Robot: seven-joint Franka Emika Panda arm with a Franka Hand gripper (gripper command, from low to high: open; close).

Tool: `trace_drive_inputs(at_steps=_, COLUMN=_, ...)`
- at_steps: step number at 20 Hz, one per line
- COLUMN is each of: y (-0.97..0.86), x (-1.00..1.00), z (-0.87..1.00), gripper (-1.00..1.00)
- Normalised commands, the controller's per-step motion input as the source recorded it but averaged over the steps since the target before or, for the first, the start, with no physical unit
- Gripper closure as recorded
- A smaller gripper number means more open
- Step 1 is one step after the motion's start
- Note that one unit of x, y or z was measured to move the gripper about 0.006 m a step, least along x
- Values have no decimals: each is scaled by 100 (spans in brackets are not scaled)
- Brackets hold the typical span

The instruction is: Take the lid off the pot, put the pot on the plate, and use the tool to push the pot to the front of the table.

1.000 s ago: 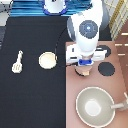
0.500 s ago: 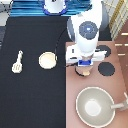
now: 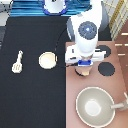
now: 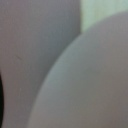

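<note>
Robot's tool (image 3: 83, 68) sits low, directly over small round pink-tan pot (image 3: 84, 73) on reddish-brown stove top (image 3: 118, 86); grip state cannot be told. Round cream-beige plate (image 3: 48, 60) lies toward exterior view's left, on black counter (image 3: 30, 100).

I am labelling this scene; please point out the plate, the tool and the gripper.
plate (image 3: 48, 60): exterior view, its flat centre.
tool (image 3: 18, 62): exterior view, the slotted head.
gripper (image 3: 83, 66): exterior view, low over the stove counter, its lower end.

no readable text, labels or numbers anywhere; end effector (image 3: 83, 67) low over stove counter (image 3: 95, 80)
</note>
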Motion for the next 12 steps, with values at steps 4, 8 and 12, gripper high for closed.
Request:
trace_drive_inputs(at_steps=4, y=24, x=-21, z=92, gripper=100)
trace_drive_inputs(at_steps=8, y=21, x=-84, z=96, gripper=100)
trace_drive_inputs(at_steps=12, y=0, x=-98, z=71, gripper=100)
